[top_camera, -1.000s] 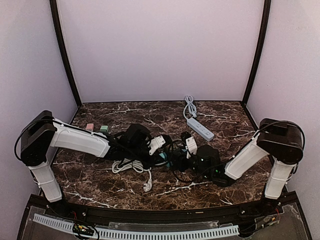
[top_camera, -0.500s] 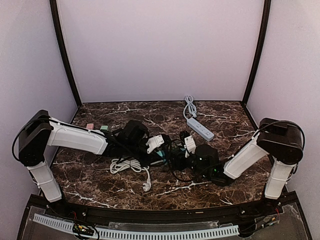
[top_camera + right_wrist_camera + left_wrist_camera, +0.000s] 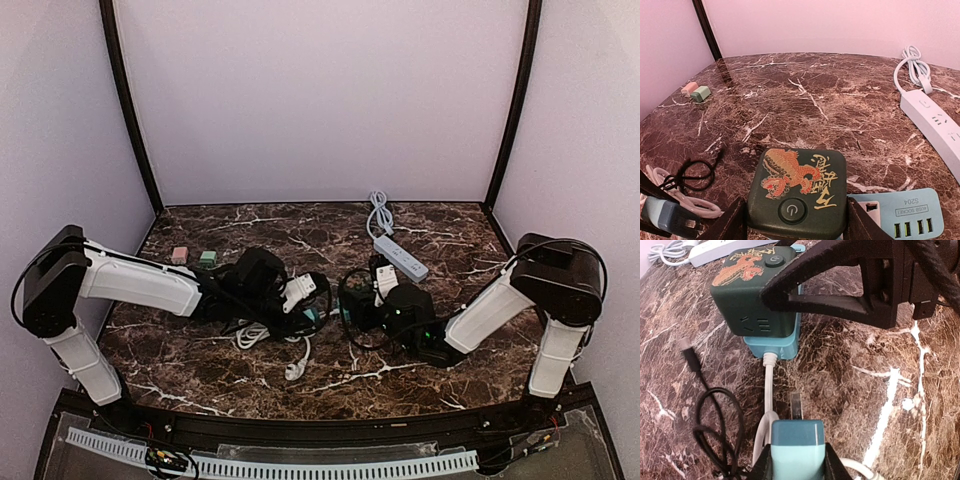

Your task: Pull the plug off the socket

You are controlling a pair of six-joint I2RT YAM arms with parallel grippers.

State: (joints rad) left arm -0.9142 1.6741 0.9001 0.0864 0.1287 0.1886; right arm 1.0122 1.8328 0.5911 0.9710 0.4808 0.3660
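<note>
Marble tabletop (image 3: 200, 375) lies under both arms. Nearest, the left gripper (image 3: 796, 462) is clamped on the pale blue plug (image 3: 796, 437), whose prong shows bare and clear of the green socket cube (image 3: 752, 300). The right gripper (image 3: 796, 220) pins that cube beyond. The best move looks like drawing straight back with the cube held steady, minding the white cord (image 3: 768, 385). Since a second ago, plug and cube have drawn well apart.

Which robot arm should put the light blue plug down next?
Left. The left gripper pinches the light blue plastic plug, whose prong is clear of the dark green dragon-printed cube socket. The right gripper is busy clamping that socket.
</note>
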